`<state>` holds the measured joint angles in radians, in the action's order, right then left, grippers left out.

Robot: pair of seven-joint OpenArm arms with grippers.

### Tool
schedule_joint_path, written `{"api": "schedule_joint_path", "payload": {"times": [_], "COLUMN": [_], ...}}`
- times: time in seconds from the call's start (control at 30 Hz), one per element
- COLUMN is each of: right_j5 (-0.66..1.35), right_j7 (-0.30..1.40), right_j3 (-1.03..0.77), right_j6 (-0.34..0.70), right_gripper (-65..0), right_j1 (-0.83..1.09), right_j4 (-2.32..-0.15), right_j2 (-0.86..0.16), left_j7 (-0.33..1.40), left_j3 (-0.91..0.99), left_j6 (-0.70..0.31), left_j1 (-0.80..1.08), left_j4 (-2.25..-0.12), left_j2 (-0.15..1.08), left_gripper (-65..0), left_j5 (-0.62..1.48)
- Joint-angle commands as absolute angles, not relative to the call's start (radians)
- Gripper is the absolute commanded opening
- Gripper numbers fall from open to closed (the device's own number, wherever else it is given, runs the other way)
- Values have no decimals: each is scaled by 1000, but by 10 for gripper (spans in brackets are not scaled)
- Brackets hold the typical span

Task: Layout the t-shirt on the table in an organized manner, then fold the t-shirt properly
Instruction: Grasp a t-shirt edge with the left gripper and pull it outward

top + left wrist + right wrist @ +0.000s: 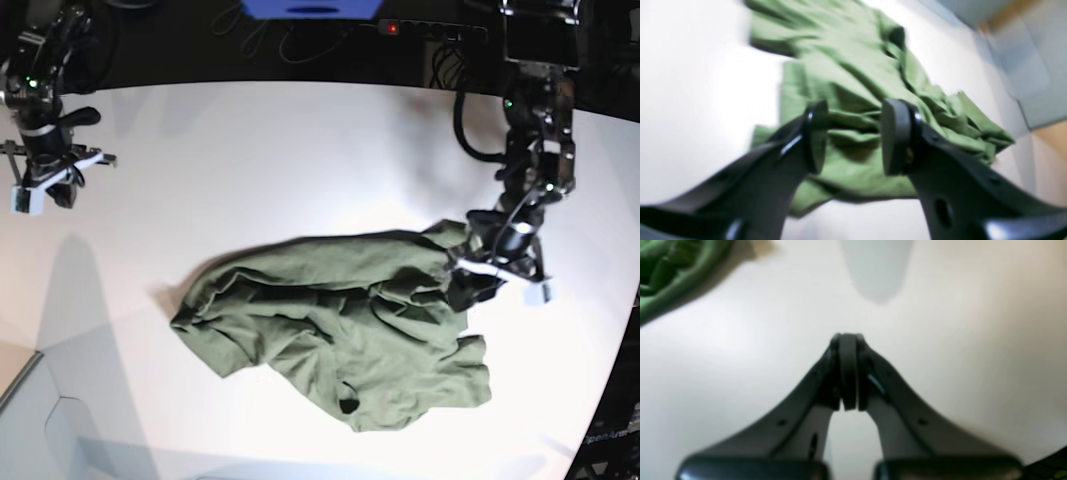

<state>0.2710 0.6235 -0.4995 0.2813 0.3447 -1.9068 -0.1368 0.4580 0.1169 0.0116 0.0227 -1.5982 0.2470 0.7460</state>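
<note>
Your left pincer (853,136) stands released over the crumpled shirt (340,320) to regrip; right pincer (847,371) clenched empty above the counter (250,160)

Bare table (250,150) lies open all round the crumpled t-shirt (340,320), the only obstacle on it.

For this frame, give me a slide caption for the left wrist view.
Left gripper open over the crumpled t-shirt on the table.

Black power strip (432,30) with red light; blue object (312,8).
</note>
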Motion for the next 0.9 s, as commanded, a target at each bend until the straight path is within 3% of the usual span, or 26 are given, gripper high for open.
{"api": "schedule_joint_path", "payload": {"times": [0.0,0.47,0.87], "right_j5": [278,277,277], "right_j7": [605,605,602], "right_j3": [-504,-433,-433], "right_j6": [292,292,292], "right_gripper": [-650,-650,-650], "right_j1": [349,331,328], "right_j4": [-1923,-1922,-1857], "right_j2": [-147,-148,-150], "left_j7": [446,441,444], "left_j3": [142,189,216], "left_j6": [4,4,-1], "left_j1": [22,-65,-128], "left_j4": [-1609,-1314,-1219], "left_j2": [251,249,209], "left_gripper": [-389,-391,-390], "left_j5": [753,757,751]}}
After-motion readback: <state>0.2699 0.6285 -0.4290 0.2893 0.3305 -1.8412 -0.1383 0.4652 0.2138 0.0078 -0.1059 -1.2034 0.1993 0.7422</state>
